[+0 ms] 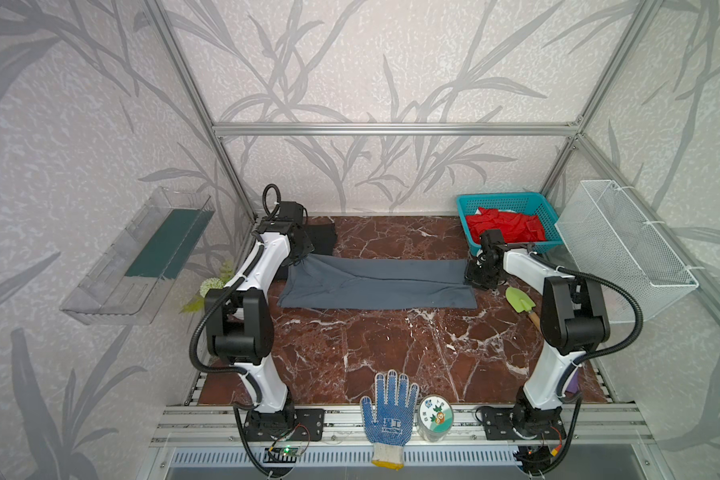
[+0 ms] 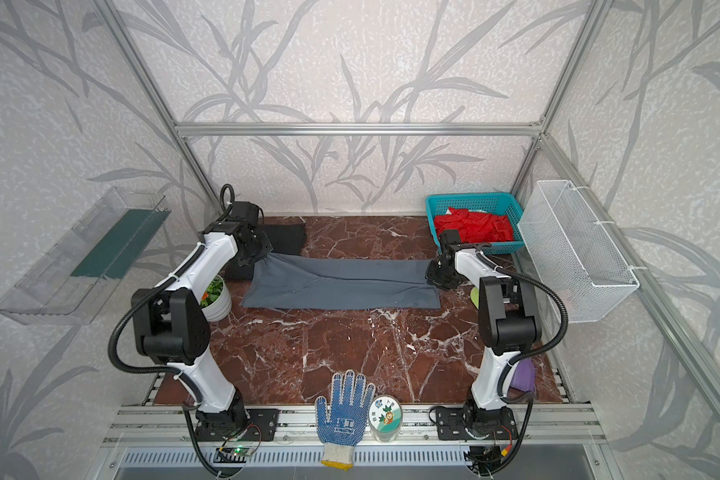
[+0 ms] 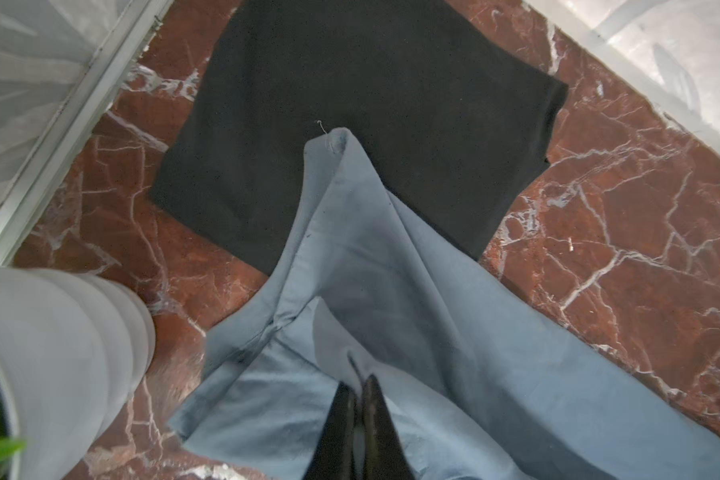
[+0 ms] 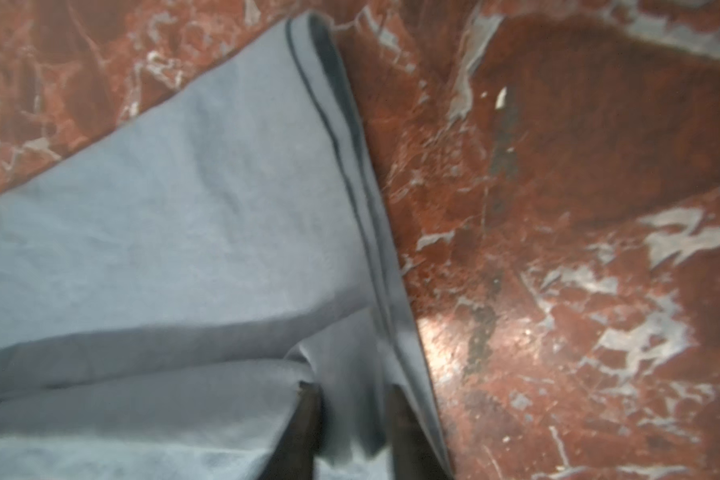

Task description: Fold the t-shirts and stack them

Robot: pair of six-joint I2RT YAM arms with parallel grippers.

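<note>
Grey t-shirt [image 1: 375, 286] lies as a long folded strip across the far half of the marble table [image 1: 391, 353] in both top views. Black t-shirt [image 1: 323, 237] sits folded at the far left, partly hidden behind the left arm. The strip's left end reaches it. Left gripper [image 1: 302, 255] is at the strip's far-left corner, where the cloth rises off the table toward it. Right gripper [image 1: 476, 276] is low at the strip's right end. Teal basket [image 1: 499, 197] with red cloth in it stands just behind the right gripper. Dotted glove [image 1: 389, 411] is on the front rail, well apart from both shirts.

Left wrist view: the black t-shirt [image 3: 350, 104] is a flat square on the marble. A pointed corner of the grey t-shirt [image 3: 391, 270] lies over its near edge. The left gripper [image 3: 356, 378] has its fingers [image 3: 341, 415] nearly together with only a thin gap, over grey cloth. Cannot tell if any cloth is pinched. White pot [image 3: 59, 332] stands just beside the grey edge.

Right wrist view, blurred: the hemmed end of the grey t-shirt [image 4: 184, 208] lies on the marble. The right gripper [image 4: 356, 390] has its fingers [image 4: 308, 415] clearly apart, with a slack fold of grey cloth between them.
</note>
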